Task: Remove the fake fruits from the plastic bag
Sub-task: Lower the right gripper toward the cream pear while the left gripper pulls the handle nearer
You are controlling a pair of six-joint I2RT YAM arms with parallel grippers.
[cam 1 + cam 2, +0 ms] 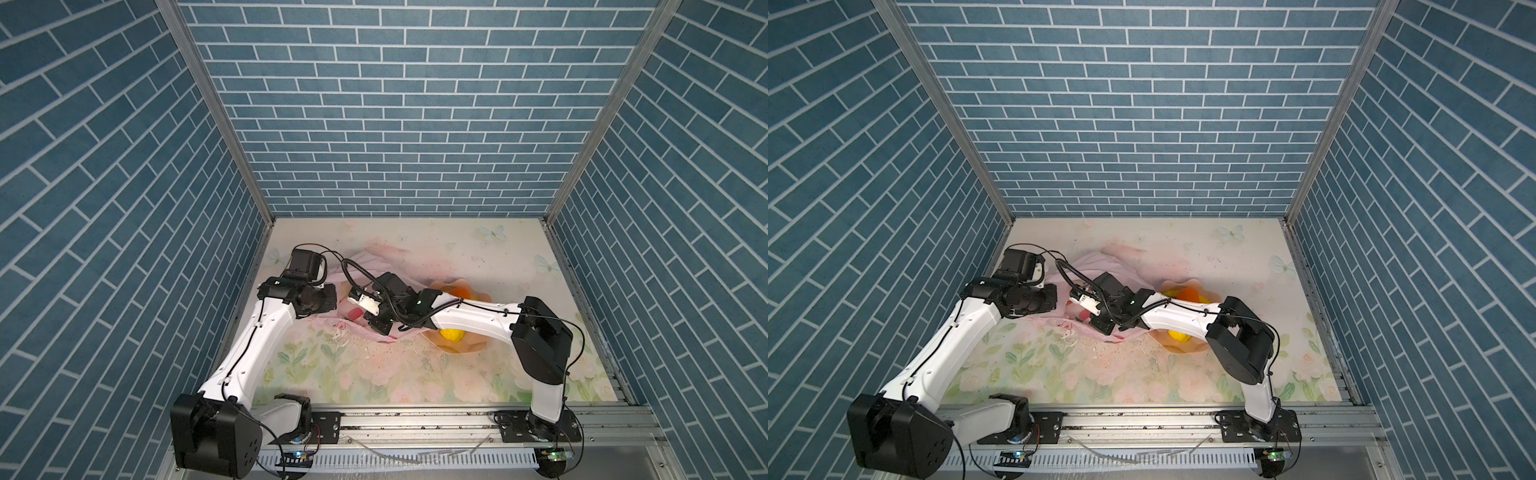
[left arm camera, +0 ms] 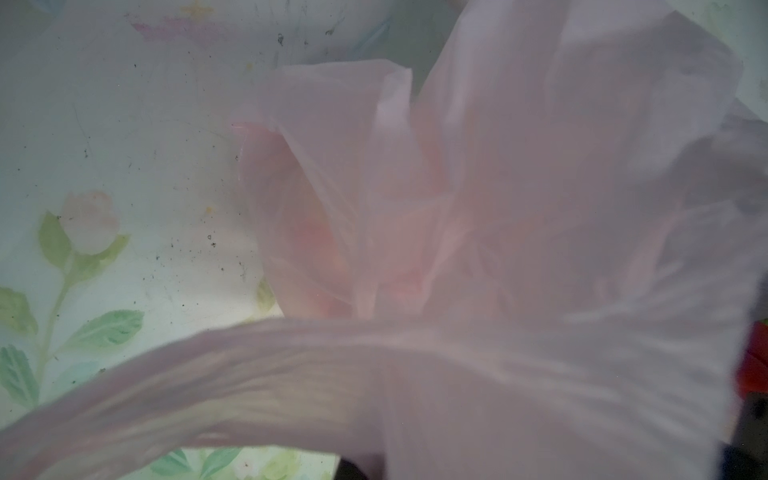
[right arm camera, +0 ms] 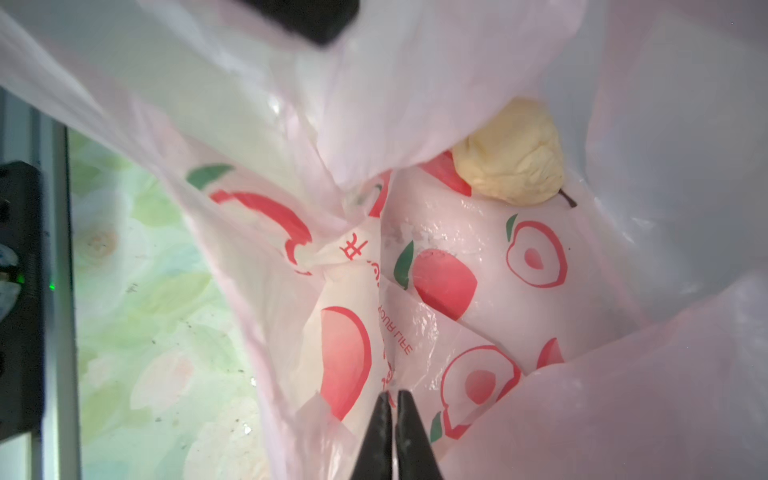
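Right gripper (image 3: 392, 397) sits inside the bag (image 3: 457, 257), jaws pinched together, no fruit caught; left gripper (image 1: 332, 301) closed, seemingly holding the bag mouth up. Next grab means reopening and reaching deeper for the cream pear (image 3: 511, 153), half under loose film. Bowl (image 1: 469, 350) beside holds a yellow fruit (image 1: 452, 334) already out.

Printed in red on the thin translucent pink plastic bag (image 3: 490, 232) with red fruit prints: "YOUR LIFE", seen mirrored through the film. Beside it, one red Chinese character, creased, not surely readable.
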